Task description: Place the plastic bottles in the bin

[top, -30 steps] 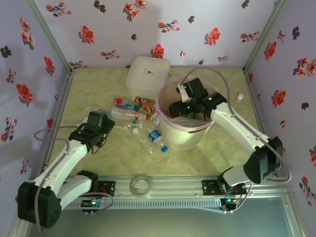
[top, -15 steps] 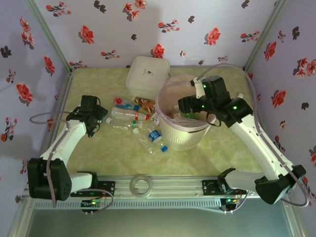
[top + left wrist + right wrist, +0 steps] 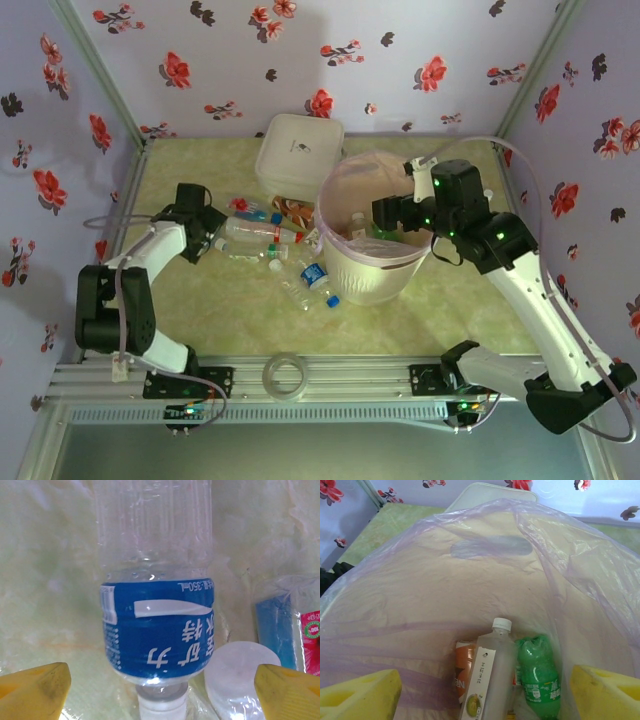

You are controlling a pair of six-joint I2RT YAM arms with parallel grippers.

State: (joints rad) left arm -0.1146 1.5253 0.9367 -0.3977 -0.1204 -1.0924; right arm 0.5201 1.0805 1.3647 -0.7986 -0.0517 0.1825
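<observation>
Bottle at left claw: the left claw [image 3: 160, 690] is standing spread wide, empty, its yellow fingertips [image 3: 35, 687] apart from both sides of a bottle with a blue label [image 3: 157, 630] that is lying on the table [image 3: 200, 310].
Left arm: it is now reaching into the bottle pile [image 3: 255, 232]; a second ago it was hanging nearer to its base.
Right claw: the right claw [image 3: 482, 695] is spreading wider and pinching nothing.
Right arm: it is lifting back from inside the bin [image 3: 370, 275] toward the right rim.
Bin: a white-cap bottle [image 3: 487, 675], a green bottle [image 3: 537, 677] and an orange bottle [image 3: 462, 672] are lying at the bottom.
Meaning: one drop is looking finished; several bottles are still waiting on the table, and the left side is probably lining up the next pick.
</observation>
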